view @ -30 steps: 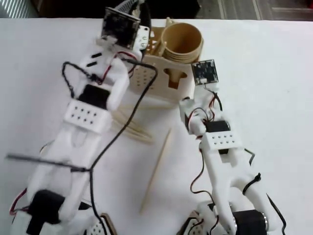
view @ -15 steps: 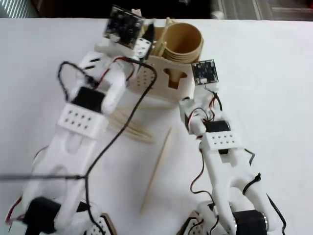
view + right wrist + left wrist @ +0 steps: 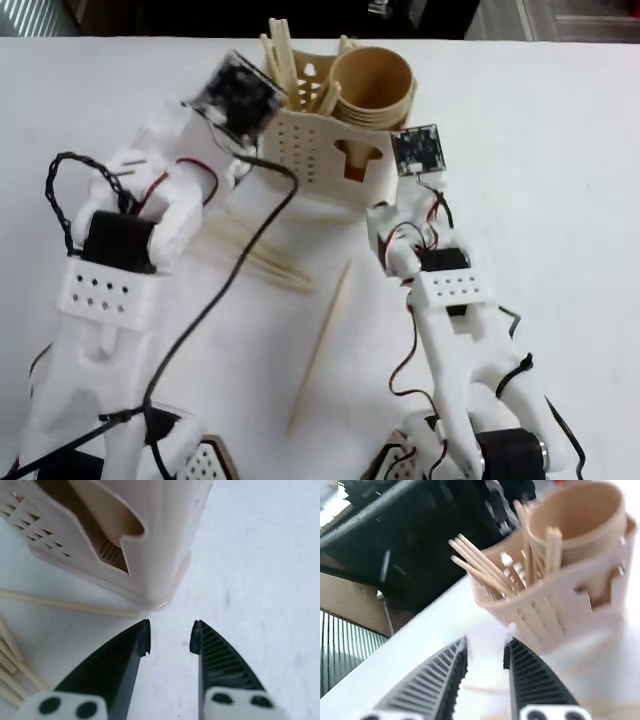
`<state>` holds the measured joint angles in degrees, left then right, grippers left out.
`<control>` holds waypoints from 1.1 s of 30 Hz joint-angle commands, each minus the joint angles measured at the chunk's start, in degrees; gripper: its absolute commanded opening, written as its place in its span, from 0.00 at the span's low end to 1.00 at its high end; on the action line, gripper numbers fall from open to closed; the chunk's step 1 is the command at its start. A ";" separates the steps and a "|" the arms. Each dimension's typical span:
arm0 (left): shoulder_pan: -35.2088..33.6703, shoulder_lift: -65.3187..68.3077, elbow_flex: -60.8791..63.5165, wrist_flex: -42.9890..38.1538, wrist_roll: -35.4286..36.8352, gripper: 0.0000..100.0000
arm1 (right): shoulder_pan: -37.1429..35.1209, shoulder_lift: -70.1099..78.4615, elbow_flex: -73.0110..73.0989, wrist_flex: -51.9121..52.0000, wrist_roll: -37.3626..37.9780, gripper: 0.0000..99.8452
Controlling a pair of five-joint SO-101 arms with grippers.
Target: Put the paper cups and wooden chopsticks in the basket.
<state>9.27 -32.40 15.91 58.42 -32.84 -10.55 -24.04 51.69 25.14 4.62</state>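
We look down on a white table with both arms stretched toward its far edge. The left arm angles up to the basket's near left corner, and the right arm stops just short of its near right corner. The perforated cream basket stands upright between the two wrists. Nested paper cups fill its right side, mouth up, and the upright chopsticks lean in its left side, their tips above the rim. On the table in front of the basket, a loose bundle of chopsticks lies fanned beside the left arm. A single chopstick lies apart from it, between the arms. The left gripper hangs just before the basket, its jaws a narrow gap apart and holding nothing. The right gripper sits low by the basket's corner, parted a little wider, also empty.
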 commanded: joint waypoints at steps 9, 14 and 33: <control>-2.33 -1.63 6.77 18.90 -28.31 0.15 | 0.13 -2.07 -0.18 -1.27 0.26 0.14; -7.87 -1.54 17.93 9.58 -30.95 0.23 | 0.13 -2.07 -0.18 -1.27 0.26 0.14; -6.81 16.75 26.37 -9.76 -34.90 0.24 | 0.13 -2.07 -0.09 -1.27 0.26 0.14</control>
<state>1.19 -22.99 49.58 47.60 -66.86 -10.55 -24.04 51.87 25.14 4.62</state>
